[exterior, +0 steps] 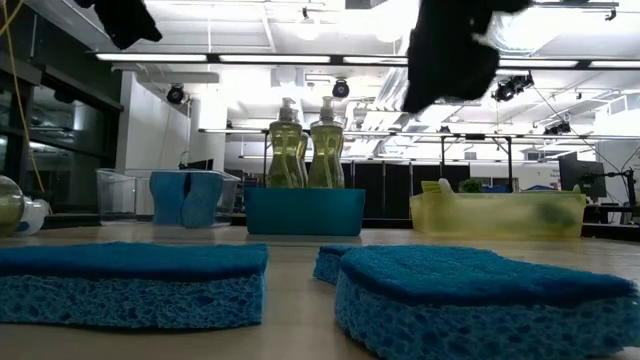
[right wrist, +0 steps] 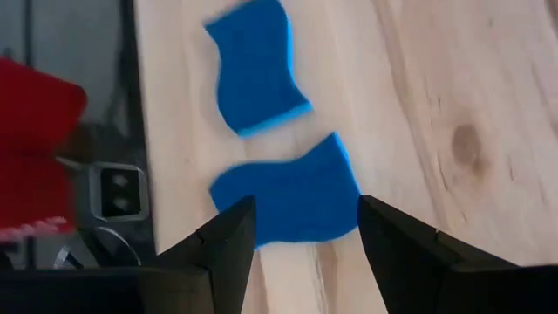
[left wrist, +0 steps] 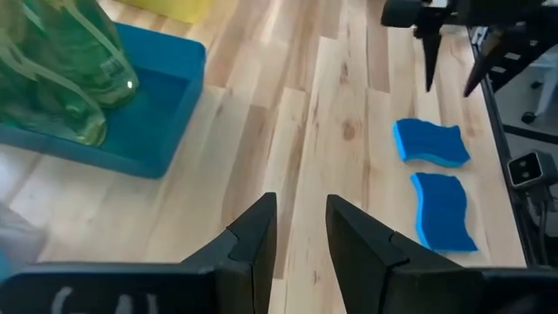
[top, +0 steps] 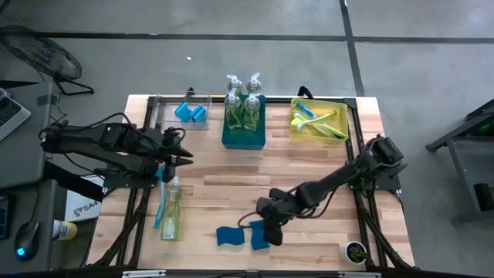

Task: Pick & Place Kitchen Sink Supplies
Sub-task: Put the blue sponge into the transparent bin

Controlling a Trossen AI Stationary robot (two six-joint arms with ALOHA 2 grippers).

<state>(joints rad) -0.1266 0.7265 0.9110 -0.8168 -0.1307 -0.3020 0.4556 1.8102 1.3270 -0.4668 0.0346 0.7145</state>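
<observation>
Reaching for sponge pickup: right end effector (top: 268, 232), fingers apart & empty, is poised over near sponge (top: 259, 235), 2nd sponge (top: 228, 235) beside it on table (top: 309, 166). Next: descent, closure reqd. Left end effector (top: 184, 154) slightly parted, empty.

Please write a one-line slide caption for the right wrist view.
Right gripper, jaws open, hovers above the nearer of two blue sponges on the wooden table.
</observation>
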